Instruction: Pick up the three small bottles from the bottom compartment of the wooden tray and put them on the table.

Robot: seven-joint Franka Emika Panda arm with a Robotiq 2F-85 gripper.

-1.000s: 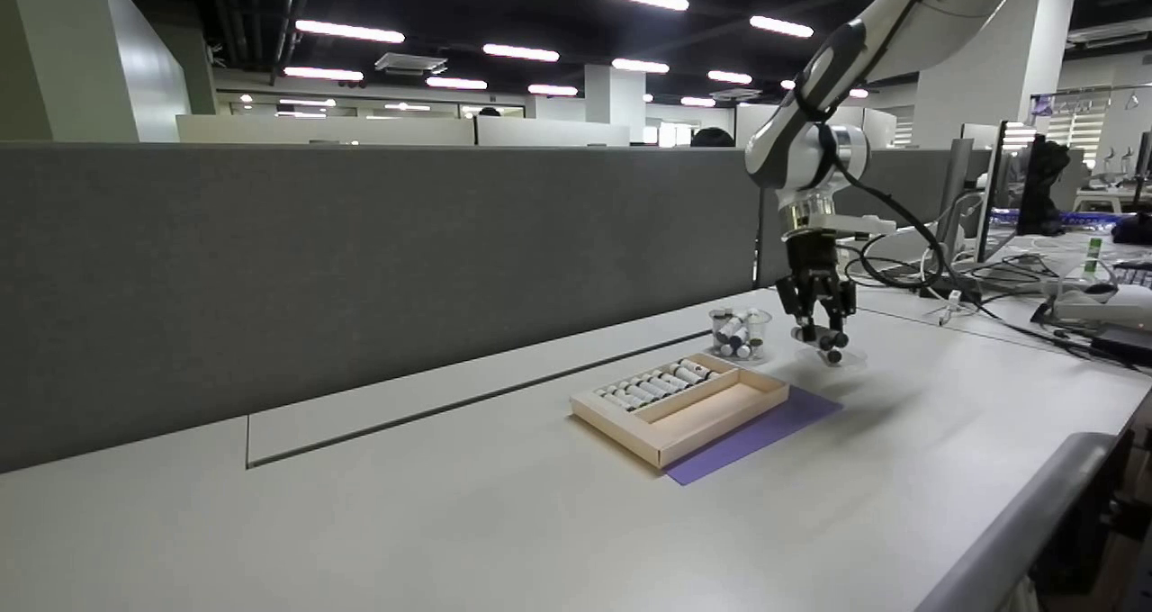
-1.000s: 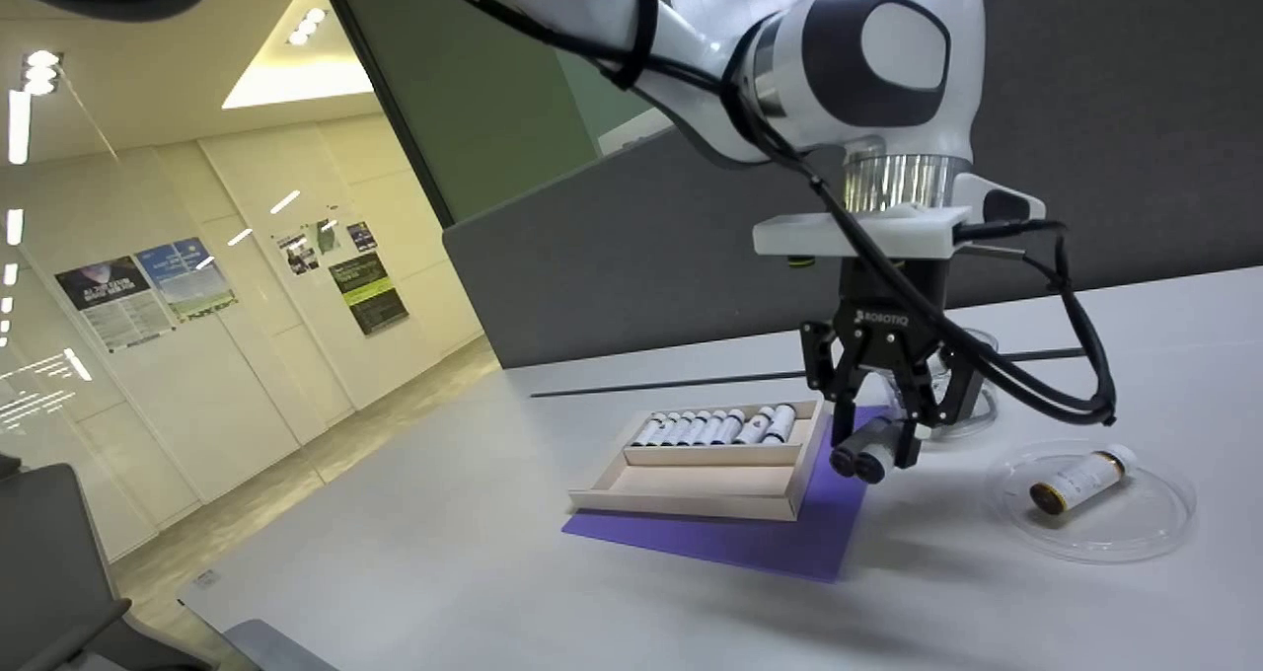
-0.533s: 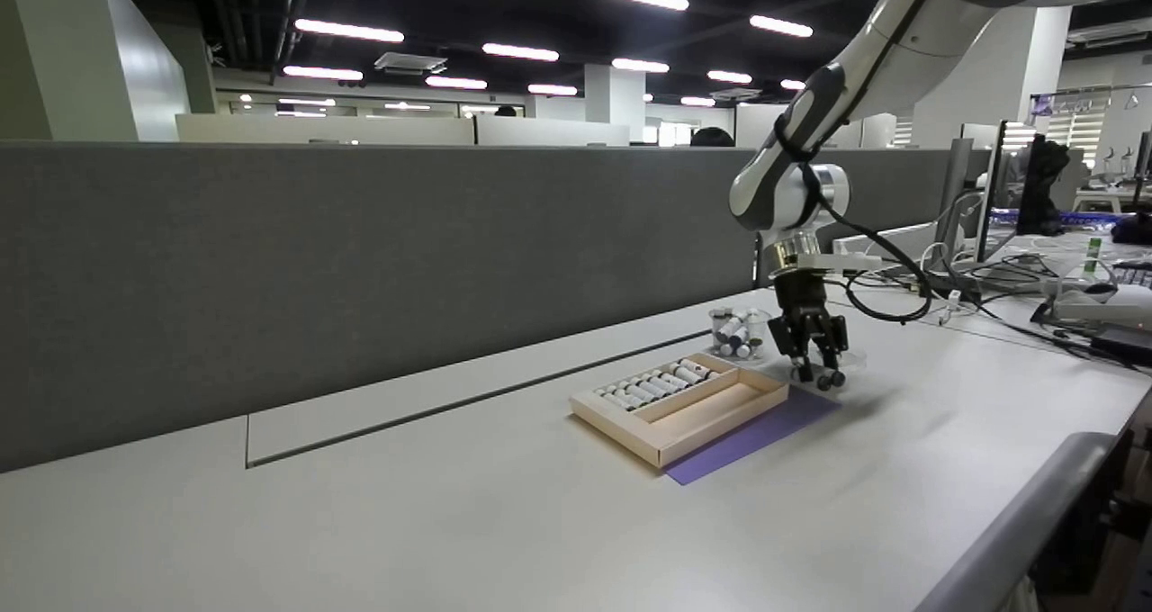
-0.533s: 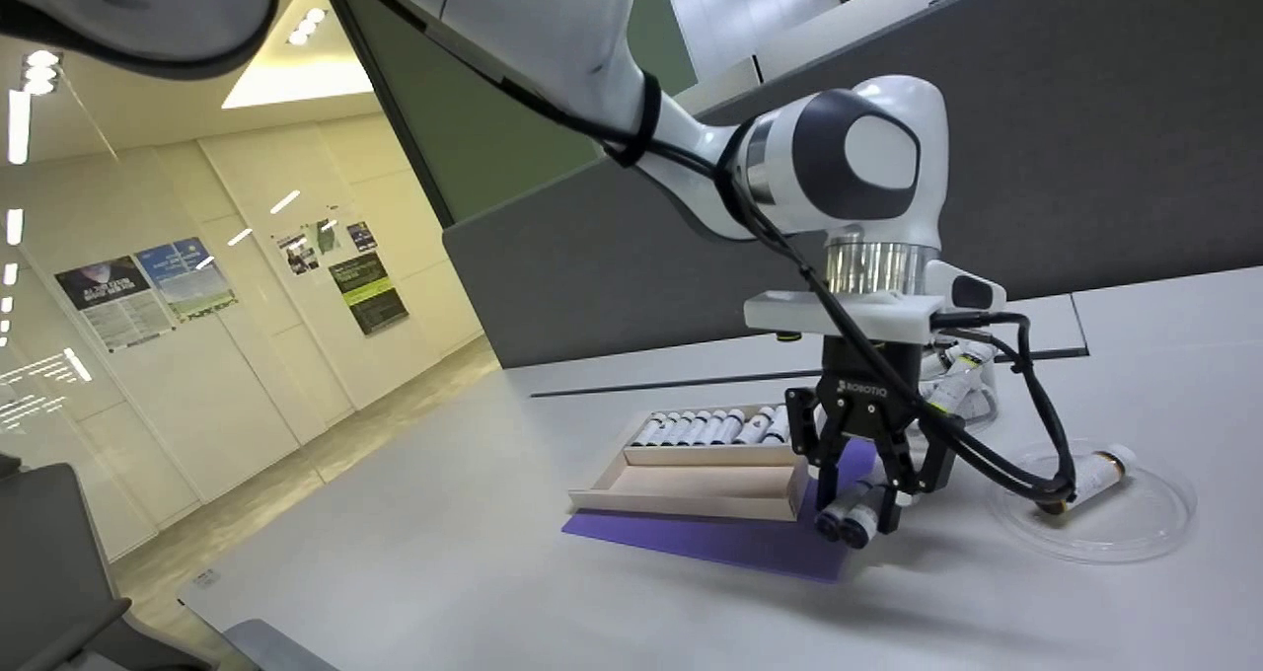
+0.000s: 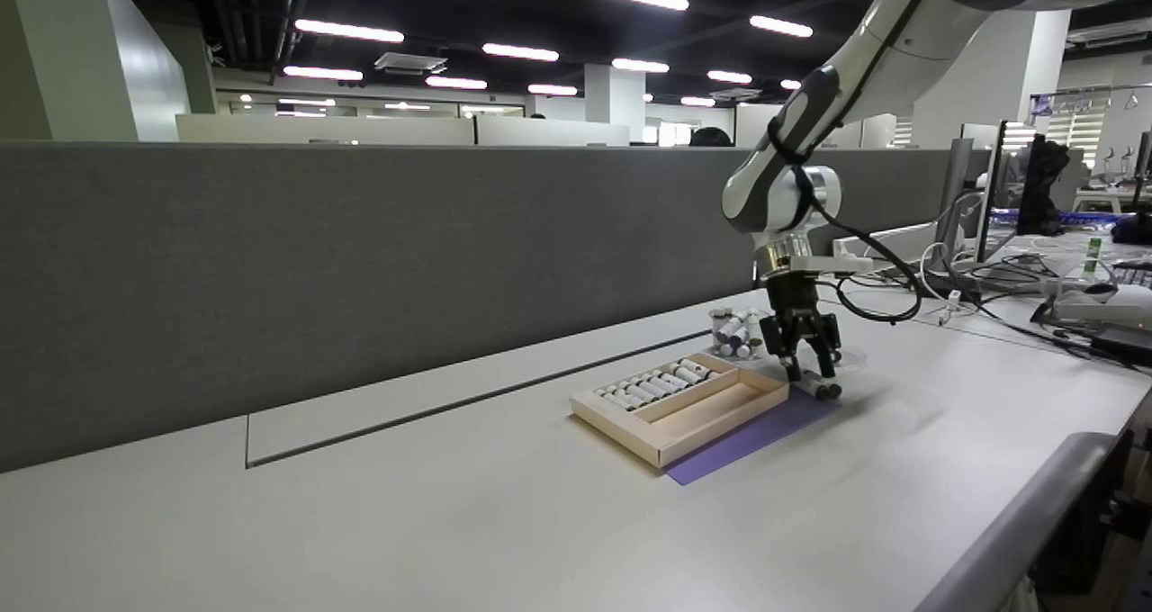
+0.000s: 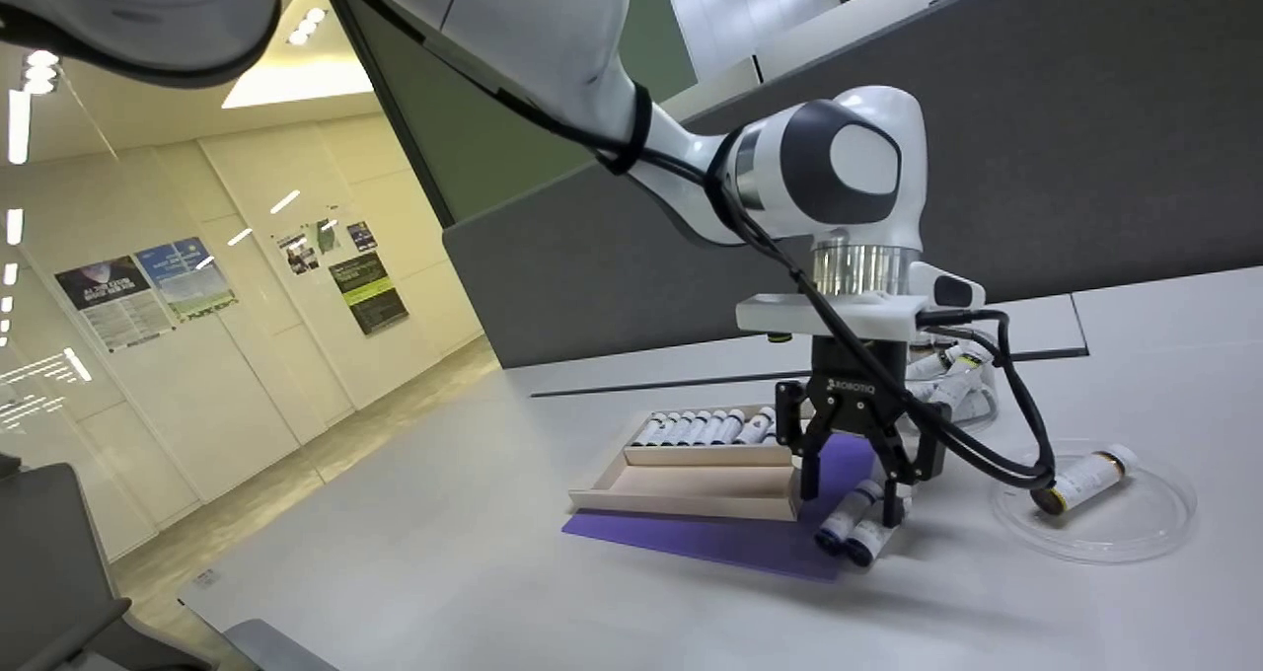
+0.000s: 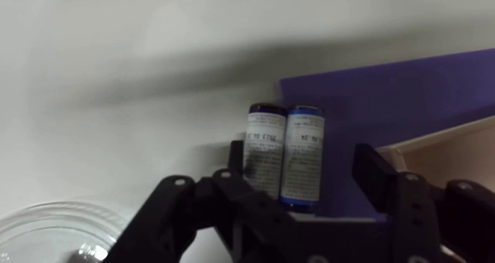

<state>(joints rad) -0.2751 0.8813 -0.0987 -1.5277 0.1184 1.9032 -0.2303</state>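
My gripper [image 7: 299, 160] is open just above the table by the tray's corner, seen also in both exterior views [image 5: 810, 372] [image 6: 851, 498]. Two small white-labelled bottles lie side by side between its fingers. The dark-ended bottle [image 7: 266, 147] is close beside one finger, on the purple sheet's edge; I cannot tell if they touch. The blue-banded bottle [image 7: 303, 151] lies on the sheet, apart from the opposite finger. A third bottle [image 6: 1085, 479] lies in a clear dish [image 6: 1095, 548]. The wooden tray's [image 6: 681, 506] bottom compartment [image 6: 701, 479] shows no bottles.
The tray's upper compartment holds a row of several bottles [image 6: 705, 427]. The purple sheet [image 6: 710, 548] lies partly under the tray. A clear cup [image 5: 760, 324] with several bottles stands behind the gripper, near the grey partition [image 5: 405, 261]. The arm's cable hangs beside the gripper.
My gripper has come down and towards the tray with two bottles, then opened. The two bottles now lie at the sheet's edge between the fingers.
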